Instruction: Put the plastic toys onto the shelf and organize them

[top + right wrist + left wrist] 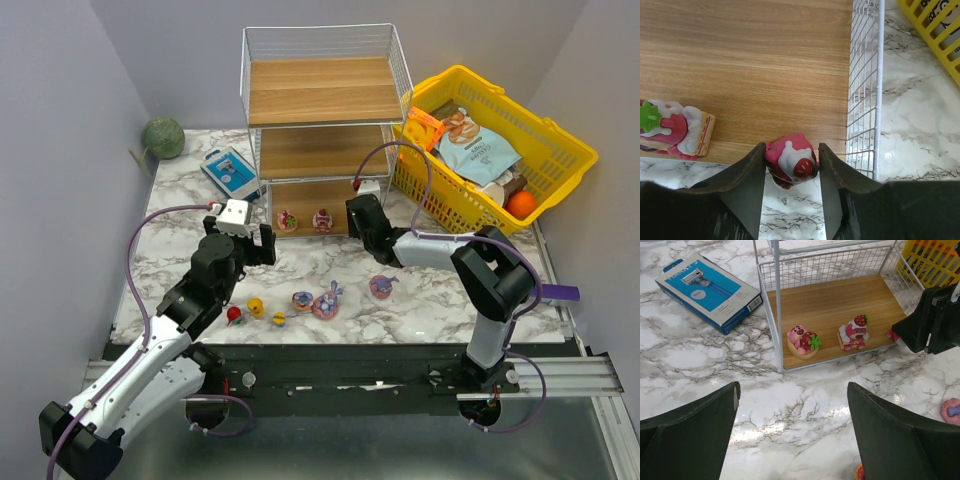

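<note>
My right gripper (791,159) is shut on a pink-red cake-like toy (791,162), held right at the front edge of the shelf's (320,90) bottom board (765,60), near its right mesh wall. Two more pink-red toys (802,340) (855,332) stand on that board further left. The left gripper (792,405) hangs open over bare marble in front of the shelf, nothing between its fingers. Several toys lie on the table near the arms: a red one (233,315), yellow ones (256,306), pink-purple ones (327,303) (381,287).
A blue-white box (710,290) lies left of the shelf. The yellow basket (540,130) with snack packets stands right of it, close to the mesh wall (865,100). A green ball (162,136) rests in the far left corner.
</note>
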Action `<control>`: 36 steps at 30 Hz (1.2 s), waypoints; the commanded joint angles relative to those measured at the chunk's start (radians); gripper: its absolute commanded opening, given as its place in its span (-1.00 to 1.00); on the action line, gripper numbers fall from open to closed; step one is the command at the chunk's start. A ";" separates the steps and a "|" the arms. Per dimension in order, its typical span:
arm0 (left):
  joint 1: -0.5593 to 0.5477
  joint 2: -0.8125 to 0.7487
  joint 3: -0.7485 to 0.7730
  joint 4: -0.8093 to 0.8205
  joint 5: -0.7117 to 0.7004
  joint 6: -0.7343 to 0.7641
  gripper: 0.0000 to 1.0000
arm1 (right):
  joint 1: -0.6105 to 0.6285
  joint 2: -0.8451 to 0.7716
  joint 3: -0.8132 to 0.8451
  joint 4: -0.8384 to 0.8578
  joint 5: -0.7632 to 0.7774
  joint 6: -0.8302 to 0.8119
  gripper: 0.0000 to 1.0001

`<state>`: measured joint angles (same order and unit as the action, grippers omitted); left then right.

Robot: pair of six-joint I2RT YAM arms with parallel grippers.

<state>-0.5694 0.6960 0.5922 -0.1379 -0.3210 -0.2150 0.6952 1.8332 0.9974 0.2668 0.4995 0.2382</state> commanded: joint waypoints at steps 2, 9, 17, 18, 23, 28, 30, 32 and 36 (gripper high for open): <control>0.006 -0.007 -0.012 -0.006 0.020 -0.009 0.92 | -0.017 0.015 0.014 0.051 -0.026 -0.014 -0.44; 0.006 -0.004 -0.015 -0.005 0.017 -0.012 0.93 | -0.016 -0.002 0.018 0.103 -0.041 -0.046 -0.46; 0.006 -0.009 -0.019 -0.006 0.014 -0.014 0.92 | -0.017 0.055 0.058 0.078 -0.006 -0.047 -0.46; 0.006 -0.007 -0.019 -0.006 0.014 -0.015 0.93 | -0.017 0.060 0.061 0.074 -0.003 -0.040 -0.45; 0.006 -0.006 -0.020 -0.008 0.014 -0.017 0.93 | -0.016 0.078 0.075 0.055 0.005 -0.022 -0.37; 0.006 -0.001 -0.019 -0.006 0.017 -0.017 0.93 | -0.016 0.083 0.081 0.038 0.025 -0.008 -0.18; 0.008 -0.003 -0.020 -0.006 0.017 -0.018 0.93 | -0.017 0.083 0.080 0.029 0.031 0.004 -0.14; 0.008 -0.003 -0.020 -0.006 0.017 -0.017 0.93 | -0.017 0.086 0.078 0.023 0.037 0.012 -0.06; 0.008 -0.001 -0.020 -0.006 0.017 -0.018 0.93 | -0.017 0.084 0.076 0.022 0.054 0.019 0.10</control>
<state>-0.5686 0.6960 0.5812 -0.1417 -0.3202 -0.2260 0.6888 1.8874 1.0462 0.3130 0.5030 0.2287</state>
